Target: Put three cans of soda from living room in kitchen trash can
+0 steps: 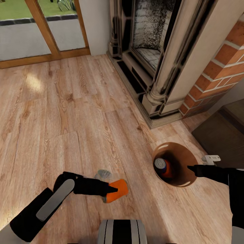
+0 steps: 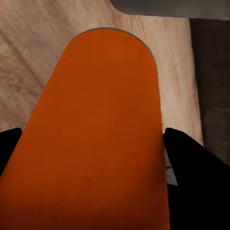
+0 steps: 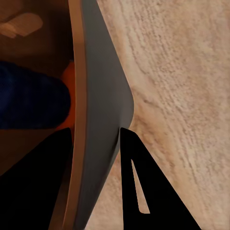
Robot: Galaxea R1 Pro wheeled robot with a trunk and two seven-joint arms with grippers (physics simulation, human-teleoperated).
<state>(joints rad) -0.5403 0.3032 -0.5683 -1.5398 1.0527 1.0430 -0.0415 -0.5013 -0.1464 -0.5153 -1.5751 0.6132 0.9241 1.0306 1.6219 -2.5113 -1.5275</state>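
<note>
Holding an orange soda can (image 1: pixel 117 190) in my left gripper (image 1: pixel 113 190), I have it lying sideways above the wood floor (image 1: pixel 78 112), low in the head view; in the left wrist view the can (image 2: pixel 96 143) spreads wide between my two dark fingers (image 2: pixel 194 187), which press against its sides, so the jaws are clamped on it; my right gripper (image 1: pixel 190 168) pinches the rim of the trash can (image 1: pixel 184 156), and in the right wrist view one finger (image 3: pixel 33 158) sits inside the grey wall (image 3: pixel 98 120) and the other (image 3: pixel 143 191) outside, closed on that wall; the bin hangs tilted, its brown-copper inside facing the head camera; within it lie a dark blue soda can (image 1: pixel 160 165) with a silver top and a second orange can (image 1: pixel 168 169) just beside it, touching; behind stands the red-brick fireplace (image 1: pixel 217 64), and a glass door (image 1: pixel 40 30) with a wooden frame shows at the far left.
</note>
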